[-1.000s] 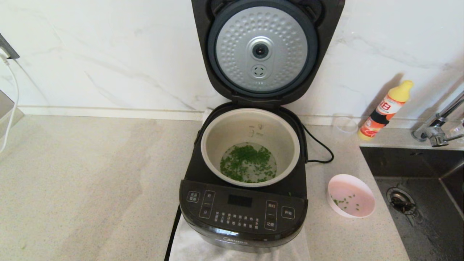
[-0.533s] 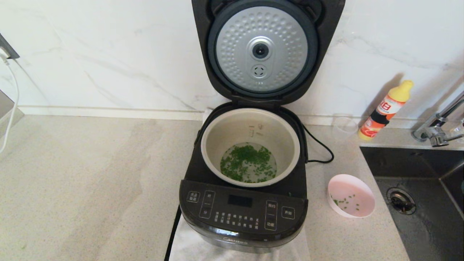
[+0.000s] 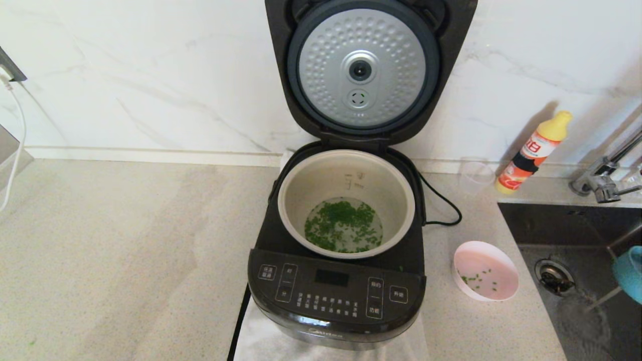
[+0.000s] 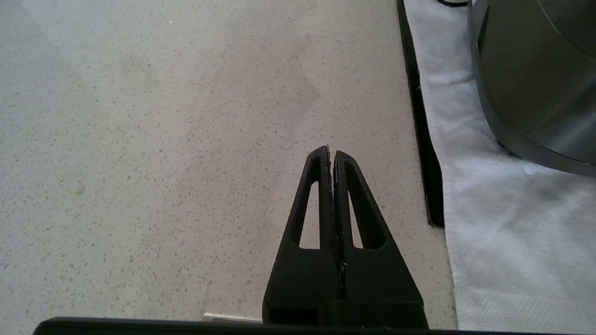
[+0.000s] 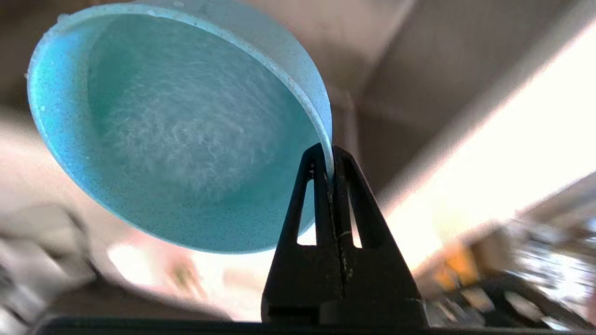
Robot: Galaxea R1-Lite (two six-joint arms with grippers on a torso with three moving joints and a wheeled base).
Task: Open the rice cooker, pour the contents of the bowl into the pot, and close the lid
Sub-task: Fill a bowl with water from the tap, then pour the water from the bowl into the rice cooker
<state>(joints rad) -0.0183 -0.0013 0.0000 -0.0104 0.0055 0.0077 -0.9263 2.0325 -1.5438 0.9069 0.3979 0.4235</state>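
Cooker (image 3: 337,296): black, mid counter, on white cloth (image 3: 261,336), cord (image 3: 441,205) trailing off behind on its right
Lid (image 3: 362,67): swung up against wall, dimpled silver underside facing out
Pot (image 3: 346,200): seated in cooker, water w/ chopped green bits (image 3: 343,231) at bottom
Pink bowl (image 3: 485,271): on counter just right of cooker, few green bits left inside
Blue bowl (image 5: 177,125): tilted over sink (image 3: 577,281), only its edge seen at far right from head cam; thin stream running from it into sink
Right gripper (image 5: 329,160): clamped tight on blue bowl's rim
Left gripper (image 4: 331,156): parked low over bare counter left of cooker, fingers pressed together, nothing in them
Extras: yellow-cap bottle (image 3: 534,150) by wall, tap (image 3: 604,183) behind sink
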